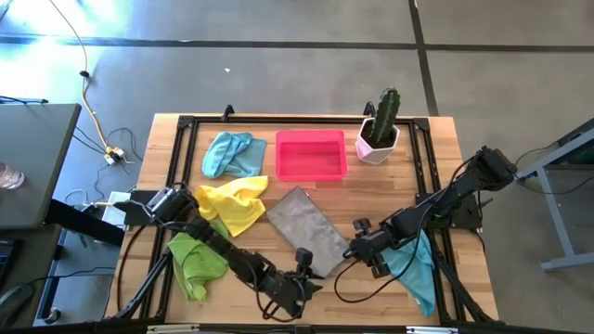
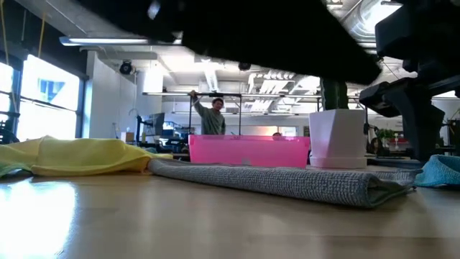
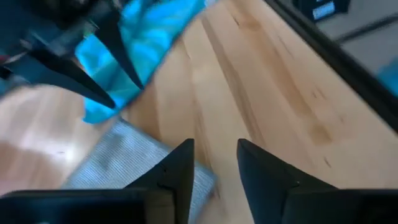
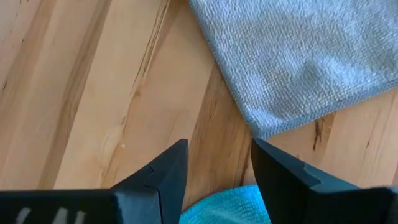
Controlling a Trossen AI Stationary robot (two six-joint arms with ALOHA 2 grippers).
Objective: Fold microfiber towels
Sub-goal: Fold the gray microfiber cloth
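A grey microfiber towel [image 1: 306,230] lies folded into a long strip on the middle of the wooden table; the low view shows its layers flat [image 2: 287,183]. My left gripper [image 1: 302,266] stands open at the towel's near end, where the grey corner [image 3: 134,163] lies beside one finger and bare wood shows in the gap [image 3: 214,163]. My right gripper [image 1: 358,243] hovers open over bare wood [image 4: 217,167] beside the towel's right near corner [image 4: 267,124]. A light blue towel [image 1: 418,267] lies crumpled under the right arm.
At the far side are a pink tray [image 1: 311,155], a potted cactus [image 1: 379,130] and a second light blue towel [image 1: 232,153]. A yellow towel [image 1: 237,202] and a lime green one [image 1: 195,260] lie crumpled at the left. A person [image 2: 212,115] stands far behind the table.
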